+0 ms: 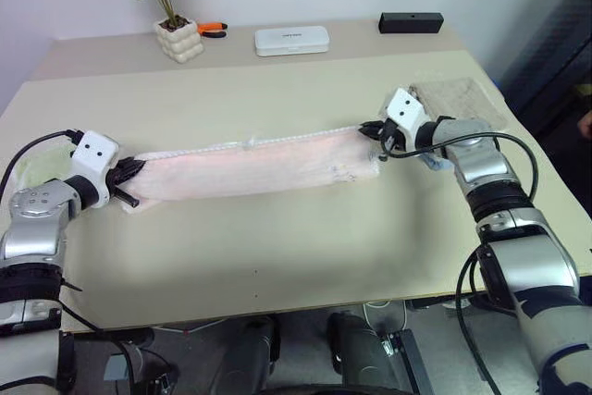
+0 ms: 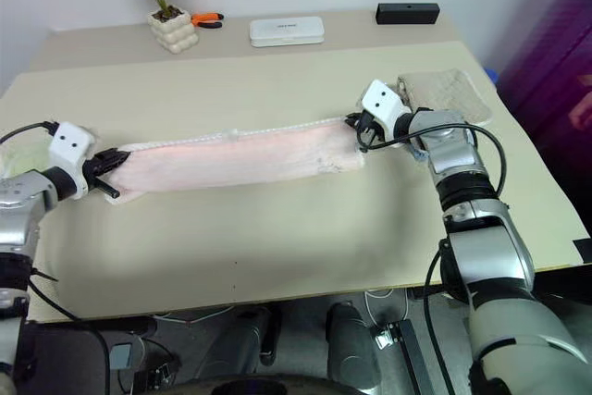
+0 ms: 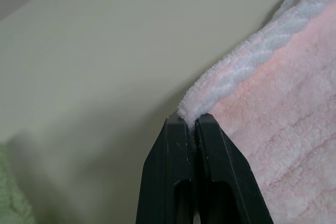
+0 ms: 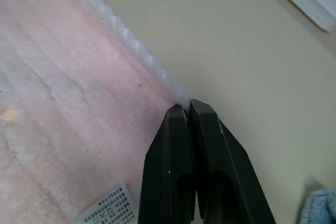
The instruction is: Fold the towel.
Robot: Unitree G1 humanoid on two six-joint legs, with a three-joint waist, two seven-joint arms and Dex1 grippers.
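While pinched at corners, towel spans table.

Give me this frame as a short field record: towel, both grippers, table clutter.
towel: pale pink, stretched in a long band across the table
left gripper: shut on a towel corner
right gripper: shut on the opposite towel corner
care label: on the towel near the right gripper
far edge: potted plant, white box, black box
other cloths: beige towel by the right arm, light green towel by the left

Pale pink towel with white edging, beige table, black jaws
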